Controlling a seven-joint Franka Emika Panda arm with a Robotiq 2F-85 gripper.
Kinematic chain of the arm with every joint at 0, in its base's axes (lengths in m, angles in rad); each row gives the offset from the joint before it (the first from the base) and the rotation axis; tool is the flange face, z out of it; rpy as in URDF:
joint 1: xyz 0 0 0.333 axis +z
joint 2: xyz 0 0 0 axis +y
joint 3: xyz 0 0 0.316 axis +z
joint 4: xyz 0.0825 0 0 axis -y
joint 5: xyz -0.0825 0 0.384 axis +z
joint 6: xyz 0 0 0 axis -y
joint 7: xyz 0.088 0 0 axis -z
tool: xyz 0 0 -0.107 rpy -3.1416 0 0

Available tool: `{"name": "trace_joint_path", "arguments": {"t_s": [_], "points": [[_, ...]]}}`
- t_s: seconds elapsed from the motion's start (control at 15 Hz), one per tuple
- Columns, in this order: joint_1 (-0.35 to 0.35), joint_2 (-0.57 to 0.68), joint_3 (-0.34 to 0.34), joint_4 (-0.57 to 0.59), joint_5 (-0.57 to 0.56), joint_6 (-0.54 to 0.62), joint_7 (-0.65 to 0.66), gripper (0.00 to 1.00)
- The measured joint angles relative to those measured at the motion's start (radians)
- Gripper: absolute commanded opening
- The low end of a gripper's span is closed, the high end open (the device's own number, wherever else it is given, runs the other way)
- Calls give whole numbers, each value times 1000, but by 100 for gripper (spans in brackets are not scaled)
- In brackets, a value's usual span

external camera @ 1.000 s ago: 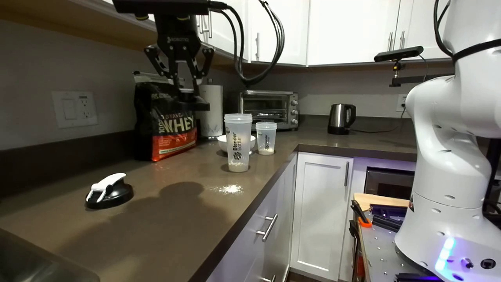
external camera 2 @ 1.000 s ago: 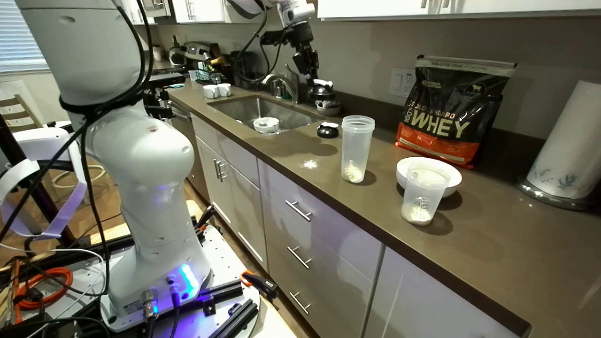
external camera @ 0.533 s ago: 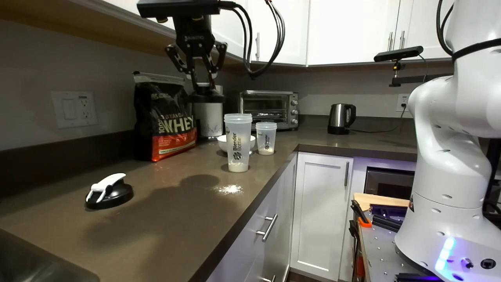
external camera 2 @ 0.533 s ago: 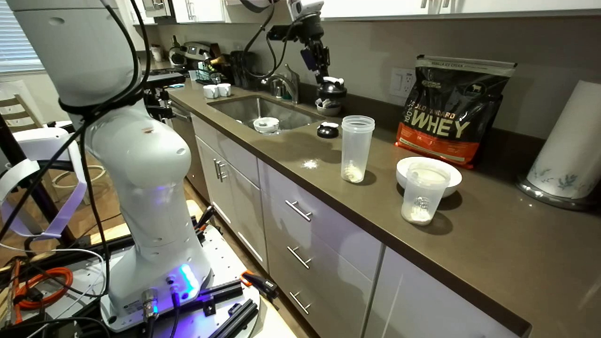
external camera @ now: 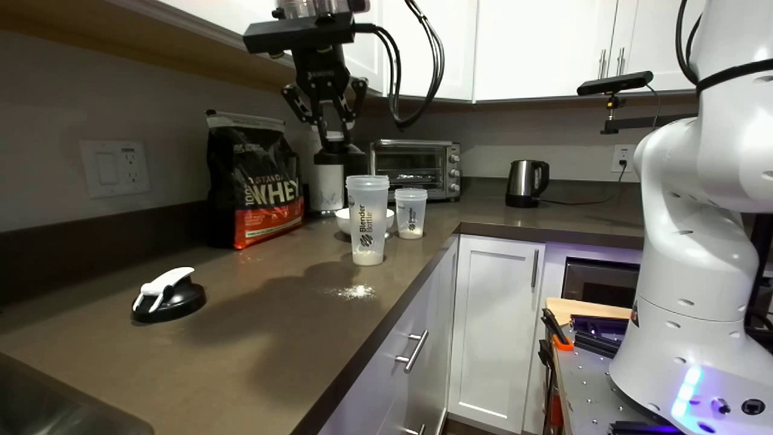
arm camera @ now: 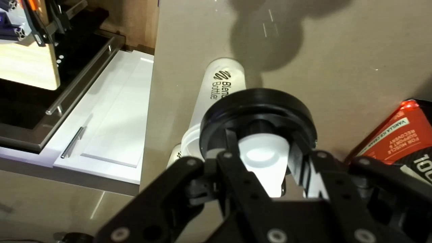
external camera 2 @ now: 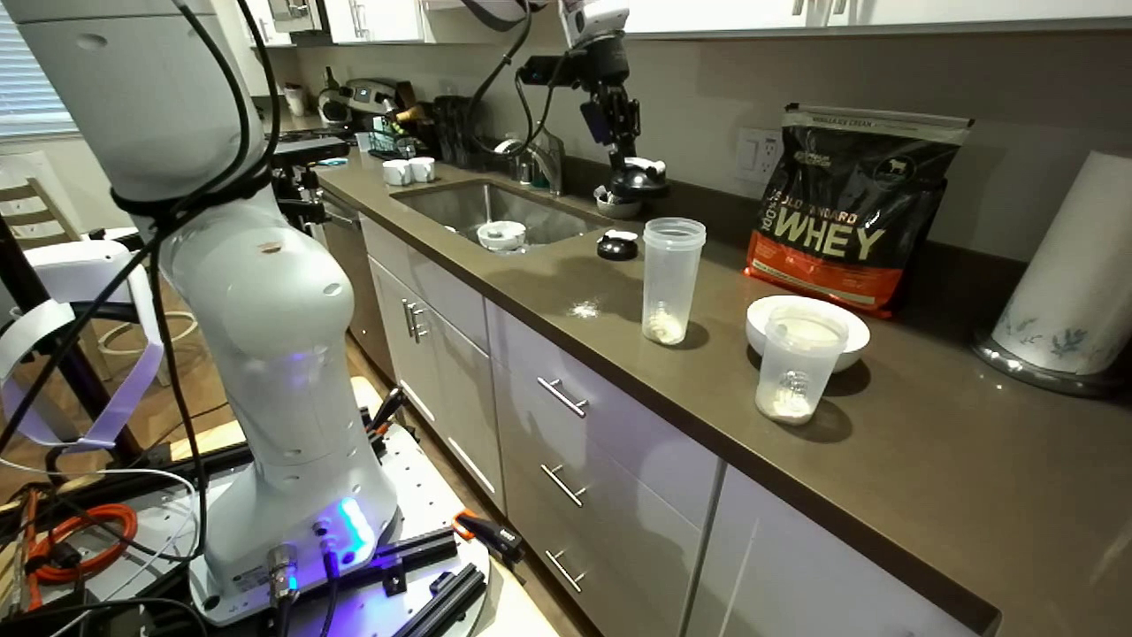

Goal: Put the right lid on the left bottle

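Note:
The right lid, a black round lid with a white flap, is in my gripper; it shows in both exterior views (external camera: 341, 159) (external camera 2: 642, 180) and the wrist view (arm camera: 258, 101). My gripper (arm camera: 265, 143) (external camera: 336, 138) (external camera 2: 624, 161) has its fingers on both sides of the lid's white flap. The left bottle, tall, clear and open-topped with white powder inside, stands upright on the counter (external camera: 368, 220) (external camera 2: 674, 279). The lid is in the air, higher than the bottle's rim and apart from it. In the wrist view the lid hides part of the bottle (arm camera: 221, 79).
Another black lid with a white flap (external camera: 170, 297) (external camera 2: 617, 246) lies on the counter. A shorter clear cup (external camera: 411, 212) (external camera 2: 800, 367) and a white bowl (external camera 2: 849, 341) stand beyond the bottle. A whey bag (external camera: 253, 187), paper towel roll (external camera: 329, 187) and spilled powder (external camera: 355, 292) are nearby.
My gripper, with the lid in it, has moved right in both exterior views, nearer to the bottle, and now tilts a little. The bottle, cup and other lid have not moved.

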Motion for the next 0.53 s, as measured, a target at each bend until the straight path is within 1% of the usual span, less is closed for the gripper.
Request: {"name": "trace_joint_path", "arguments": {"t_s": [0.53], "points": [[-35, -54, -10, -78, 0, 1, 3, 13]]}}
